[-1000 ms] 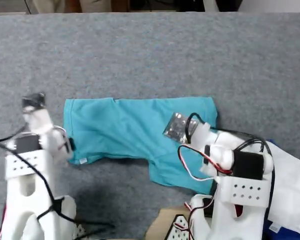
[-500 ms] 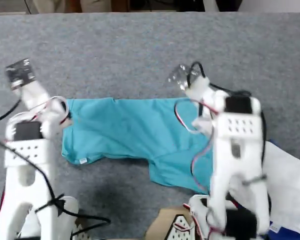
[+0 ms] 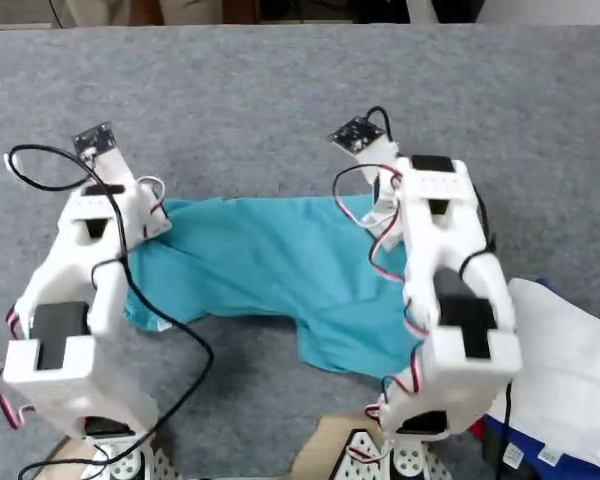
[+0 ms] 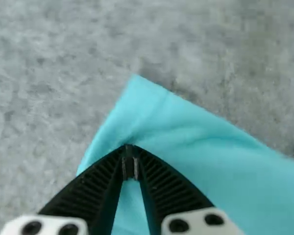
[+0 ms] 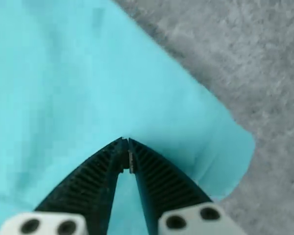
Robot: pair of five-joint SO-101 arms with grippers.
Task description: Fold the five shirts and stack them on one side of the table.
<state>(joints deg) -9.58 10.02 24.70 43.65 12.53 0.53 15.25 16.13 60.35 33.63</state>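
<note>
On my left, the left end effector [image 4: 129, 167] is closed tight, its ribbed tips pinching the shirt [image 3: 270, 270] just in from one corner. In the left wrist view the teal fabric ridges up into the tips, and the corner itself lies flat on the grey bench [image 3: 280, 90] beyond them. From the high view that corner is the shirt's far left one, with the left arm reaching over the shirt's left edge.

The shirt lies spread across the middle of the bench. Its far edge runs fairly straight between the two arms, and its near edge is uneven, dipping lower toward the right.

The right end effector [image 5: 126, 157] is likewise clamped on the shirt, tips together on the fabric close to the far right corner, which rounds off onto the bench past them. Farther right, at the near edge, a white cloth [image 3: 570, 350] lies apart from the shirt.
</note>
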